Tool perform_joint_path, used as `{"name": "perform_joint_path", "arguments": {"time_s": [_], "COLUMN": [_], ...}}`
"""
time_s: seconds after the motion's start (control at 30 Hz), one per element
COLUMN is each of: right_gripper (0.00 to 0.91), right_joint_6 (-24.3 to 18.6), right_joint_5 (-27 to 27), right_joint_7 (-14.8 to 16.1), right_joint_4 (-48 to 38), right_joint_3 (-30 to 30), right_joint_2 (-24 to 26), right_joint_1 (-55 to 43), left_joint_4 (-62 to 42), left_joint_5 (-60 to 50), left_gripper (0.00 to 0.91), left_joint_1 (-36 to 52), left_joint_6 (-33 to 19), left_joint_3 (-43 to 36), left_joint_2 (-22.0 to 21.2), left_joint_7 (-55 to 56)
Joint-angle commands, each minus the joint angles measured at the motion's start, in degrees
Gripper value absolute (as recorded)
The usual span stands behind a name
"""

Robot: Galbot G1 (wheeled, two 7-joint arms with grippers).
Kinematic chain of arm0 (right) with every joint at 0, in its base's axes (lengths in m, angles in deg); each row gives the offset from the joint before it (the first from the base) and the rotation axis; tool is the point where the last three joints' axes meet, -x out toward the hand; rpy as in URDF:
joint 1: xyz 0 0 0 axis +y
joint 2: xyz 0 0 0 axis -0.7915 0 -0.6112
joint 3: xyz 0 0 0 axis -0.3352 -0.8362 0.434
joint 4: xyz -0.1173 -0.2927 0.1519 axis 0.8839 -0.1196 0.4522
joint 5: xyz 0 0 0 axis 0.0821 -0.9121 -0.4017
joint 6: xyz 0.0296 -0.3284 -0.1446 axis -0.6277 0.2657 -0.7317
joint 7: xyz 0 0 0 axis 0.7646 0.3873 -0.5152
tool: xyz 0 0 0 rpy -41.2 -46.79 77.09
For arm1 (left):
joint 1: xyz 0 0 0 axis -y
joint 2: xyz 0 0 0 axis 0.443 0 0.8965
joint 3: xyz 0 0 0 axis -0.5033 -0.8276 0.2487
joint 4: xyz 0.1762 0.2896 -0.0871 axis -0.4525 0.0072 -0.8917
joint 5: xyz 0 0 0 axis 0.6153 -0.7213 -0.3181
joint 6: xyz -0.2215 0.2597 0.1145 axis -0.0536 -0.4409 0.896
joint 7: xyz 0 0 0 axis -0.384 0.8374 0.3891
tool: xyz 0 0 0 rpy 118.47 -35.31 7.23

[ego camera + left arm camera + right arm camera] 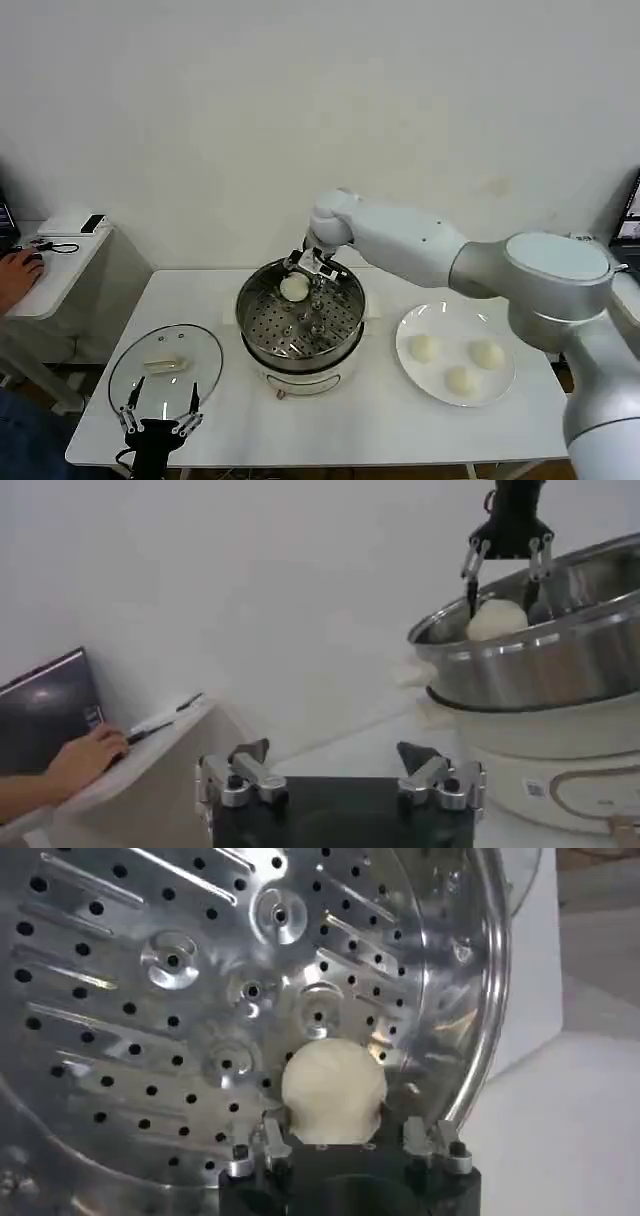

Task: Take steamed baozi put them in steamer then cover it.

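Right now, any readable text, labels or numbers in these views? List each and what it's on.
None can be read.
Steamer: a small dark mark and a curved panel outline on its white base, too blurred to read.
Laptop screen on the side desk: lit content, too small to read.
Glass lid, plate, baozi in the right hand: no markings visible.

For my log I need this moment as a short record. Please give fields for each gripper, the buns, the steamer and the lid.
right gripper: over the steamer's far side, shut on one baozi
left gripper: open, low at the table's near edge, by the lid
steamer: mid table, uncovered, perforated tray bare except the held bun
plate: right of steamer, three baozi on it
glass lid: flat on the table, left of steamer
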Motion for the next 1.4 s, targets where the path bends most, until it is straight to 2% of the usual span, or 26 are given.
{"name": "perform_joint_path", "arguments": {"time_s": [0.03, 0.2, 0.33, 0.4, 0.43, 0.53, 0.6, 0.7, 0.87, 1.03, 1.07, 1.17, 1.27, 1.4], "right_gripper": [0.907, 0.907, 0.907, 0.907, 0.907, 0.907, 0.907, 0.907, 0.907, 0.907, 0.907, 0.907, 0.907, 0.907], "right_joint_6": [-1.7, -2.37, 0.43, 3.48, 7.41, 13.26, 18.28, 24.52, 32.17, 36.93, 37.5, 38.73, 39.41, 39.91], "right_joint_5": [-1.43, -0.71, 3.49, 7.45, 11.12, 16.92, 20.64, 22.98, 24.82, 24.93, 24.79, 24.01, 22.53, 20.47], "right_joint_7": [-0.66, -1.39, 0.48, 1.57, 2.16, 2.91, 2.89, 2.65, 3.25, 3.96, 4.13, 4.2, 4.29, 4.3], "right_joint_4": [-1.64, -0.54, 3.92, 7.18, 9.68, 15.84, 20.41, 25.45, 33.61, 39.88, 41.36, 43.45, 44.21, 43.36], "right_joint_3": [-0.14, 0.54, 0.08, -0.99, -2.01, -2.71, -2.93, -2.74, -4.82, -6.97, -7.15, -7.22, -6.84, -4.38], "right_joint_2": [-1.22, -0.35, 2.65, 4.89, 6.48, 10.03, 14.24, 20.15, 31.27, 42.29, 45.56, 51.05, 54.56, 56.48], "right_joint_1": [0.6, -0.47, -3.38, -5.86, -7.74, -10.57, -12.66, -14.38, -16.7, -16.52, -15.74, -13.29, -10.18, -3.4], "left_joint_4": [0.1, 0.58, 0.81, 1.02, 1.23, 1.59, 2.1, 2.76, 3.7, 3.88, 3.83, 3.79, 3.65, 3.64], "left_joint_5": [-0.02, -0.04, 0.09, 0.52, 0.97, 2.09, 3.86, 7.33, 9.96, 9.77, 9.77, 9.82, 10.0, 10.17], "left_gripper": [0.907, 0.907, 0.907, 0.907, 0.907, 0.907, 0.907, 0.907, 0.907, 0.907, 0.907, 0.907, 0.907, 0.907], "left_joint_1": [-0.02, -0.17, -0.2, -0.22, -0.15, -0.01, 0.34, 0.9, 1.88, 2.57, 2.73, 3.16, 3.59, 4.06], "left_joint_6": [0.0, 0.02, 0.11, 0.28, 0.42, 0.98, 1.85, 3.42, 5.14, 5.27, 5.31, 5.36, 5.41, 5.68], "left_joint_3": [-0.01, -0.15, -0.21, -0.38, -0.46, -0.52, -0.19, 0.6, 0.95, 0.33, 0.31, 0.34, 0.67, 1.09], "left_joint_2": [-0.01, -0.03, 0.07, 0.17, 0.24, 0.57, 1.13, 2.15, 2.85, 3.45, 3.66, 4.16, 4.73, 5.24], "left_joint_7": [0.02, -0.02, -0.19, -0.45, -0.57, -0.93, -1.0, -1.22, -1.55, -2.0, -2.04, -2.14, -2.21, -2.39]}}
